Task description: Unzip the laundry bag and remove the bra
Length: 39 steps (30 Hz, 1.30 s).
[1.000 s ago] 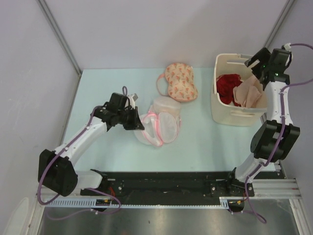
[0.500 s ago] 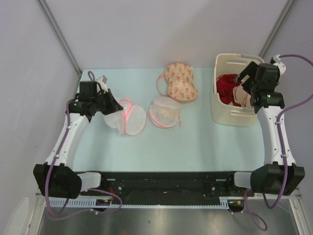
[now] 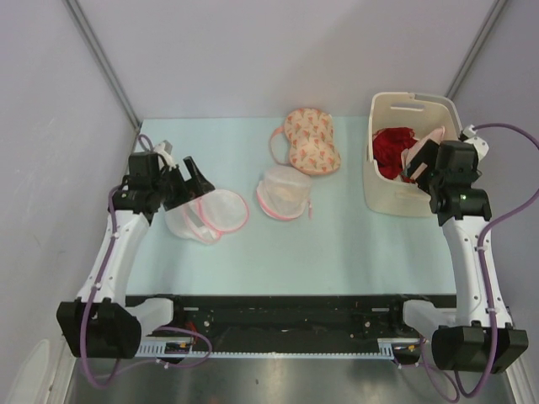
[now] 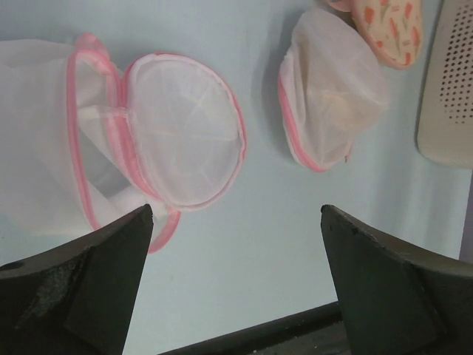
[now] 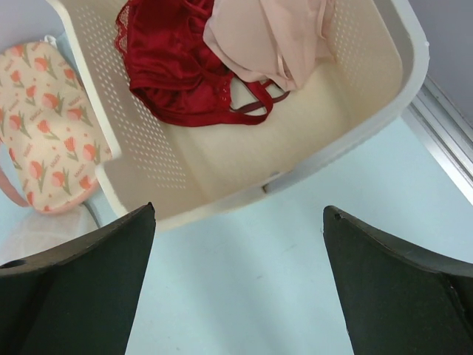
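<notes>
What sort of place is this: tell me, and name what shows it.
Probably a walled robot test bench staged for laundry handling, not a home: plain grey panels enclose a pale table, with a mesh laundry bag and a perforated basket on it.

White mesh laundry bag (image 3: 206, 215) with pink trim; plain peach bra (image 5: 270, 37); red lacy bra (image 5: 177, 63); pale mint worktop (image 3: 337, 244).

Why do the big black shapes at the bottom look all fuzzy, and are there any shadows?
Left wrist view: the black jaws sit too close to the lens, so they blur; the laundry bag is sharp, and the other pouch casts a soft shadow. Right wrist view: same blurry jaws, crisp basket. Top external view: even light, no glare on the table.
</notes>
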Each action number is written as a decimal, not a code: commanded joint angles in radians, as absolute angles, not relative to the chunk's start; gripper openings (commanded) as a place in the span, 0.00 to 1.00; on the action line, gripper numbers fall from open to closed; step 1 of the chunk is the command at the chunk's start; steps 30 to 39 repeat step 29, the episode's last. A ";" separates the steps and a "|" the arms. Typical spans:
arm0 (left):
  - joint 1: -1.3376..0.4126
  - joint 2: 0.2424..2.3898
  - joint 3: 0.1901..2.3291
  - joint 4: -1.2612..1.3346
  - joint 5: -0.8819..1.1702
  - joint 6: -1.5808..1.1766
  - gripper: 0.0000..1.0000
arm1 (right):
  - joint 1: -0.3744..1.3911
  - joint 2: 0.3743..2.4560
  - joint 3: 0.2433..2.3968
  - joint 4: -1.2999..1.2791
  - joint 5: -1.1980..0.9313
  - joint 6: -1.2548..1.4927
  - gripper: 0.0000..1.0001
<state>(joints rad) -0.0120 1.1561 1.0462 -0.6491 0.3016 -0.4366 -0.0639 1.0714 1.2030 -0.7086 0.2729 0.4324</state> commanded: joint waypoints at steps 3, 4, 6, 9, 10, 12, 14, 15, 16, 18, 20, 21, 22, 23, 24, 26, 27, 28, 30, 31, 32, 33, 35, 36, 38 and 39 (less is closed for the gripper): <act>-0.109 1.031 1.006 -0.583 0.350 -0.423 1.00 | -0.038 0.980 1.170 -0.759 0.247 0.394 1.00; -0.123 1.016 0.993 -0.569 0.351 -0.414 1.00 | -0.032 0.970 1.164 -0.765 0.239 0.396 1.00; -0.161 0.955 0.951 -0.543 0.362 -0.403 1.00 | -0.011 0.939 1.144 -0.788 0.238 0.402 1.00; -0.201 0.875 0.892 -0.483 0.333 -0.387 1.00 | 0.030 0.894 1.102 -0.813 0.233 0.420 1.00; -0.215 0.864 0.882 -0.486 0.306 -0.376 1.00 | 0.040 0.881 1.089 -0.822 0.233 0.426 1.00; -0.219 0.854 0.868 -0.501 0.295 -0.365 1.00 | 0.074 0.841 1.051 -0.833 0.241 0.440 1.00; -0.219 0.856 0.861 -0.514 0.285 -0.361 1.00 | 0.103 0.815 1.029 -0.857 0.252 0.452 1.00; -0.219 0.856 0.854 -0.521 0.279 -0.360 1.00 | 0.110 0.792 1.016 -0.865 0.264 0.463 1.00; -0.219 0.854 0.851 -0.523 0.270 -0.359 1.00 | 0.117 0.779 1.009 -0.880 0.270 0.466 1.00; -0.219 0.851 0.841 -0.526 0.259 -0.365 1.00 | 0.126 0.752 0.997 -0.894 0.290 0.474 1.00; -0.221 0.850 0.836 -0.528 0.242 -0.368 1.00 | 0.127 0.736 0.994 -0.902 0.299 0.480 1.00; -0.221 0.851 0.836 -0.531 0.236 -0.370 1.00 | 0.126 0.727 0.994 -0.900 0.298 0.480 1.00; -0.221 0.857 0.836 -0.535 0.232 -0.371 1.00 | 0.127 0.723 0.996 -0.897 0.293 0.485 1.00; -0.221 0.861 0.838 -0.540 0.232 -0.373 1.00 | 0.127 0.721 0.996 -0.896 0.285 0.486 0.99; -0.221 0.864 0.835 -0.537 0.233 -0.376 1.00 | 0.129 0.726 0.994 -0.891 0.285 0.486 1.00; -0.221 0.854 0.822 -0.522 0.233 -0.377 1.00 | 0.129 0.733 0.994 -0.885 0.282 0.489 1.00; -0.221 0.854 0.821 -0.520 0.230 -0.379 1.00 | 0.130 0.736 0.996 -0.885 0.282 0.489 1.00; -0.221 0.856 0.822 -0.520 0.226 -0.380 1.00 | 0.130 0.744 0.994 -0.884 0.282 0.491 1.00; -0.221 0.864 0.830 -0.528 0.218 -0.382 1.00 | 0.132 0.745 0.994 -0.882 0.278 0.492 1.00; -0.221 0.864 0.830 -0.528 0.218 -0.382 1.00 | 0.132 0.745 0.994 -0.882 0.278 0.492 1.00; -0.221 0.864 0.830 -0.528 0.218 -0.382 1.00 | 0.132 0.745 0.994 -0.882 0.278 0.492 1.00; -0.221 0.864 0.830 -0.528 0.218 -0.382 1.00 | 0.132 0.745 0.994 -0.882 0.278 0.492 1.00; -0.221 0.864 0.830 -0.528 0.218 -0.382 1.00 | 0.132 0.745 0.994 -0.882 0.278 0.492 1.00; -0.221 0.864 0.830 -0.528 0.218 -0.382 1.00 | 0.132 0.745 0.994 -0.882 0.278 0.492 1.00; -0.221 0.864 0.830 -0.528 0.218 -0.382 1.00 | 0.132 0.745 0.994 -0.882 0.278 0.492 1.00; -0.221 0.864 0.830 -0.528 0.218 -0.382 1.00 | 0.132 0.745 0.994 -0.882 0.278 0.492 1.00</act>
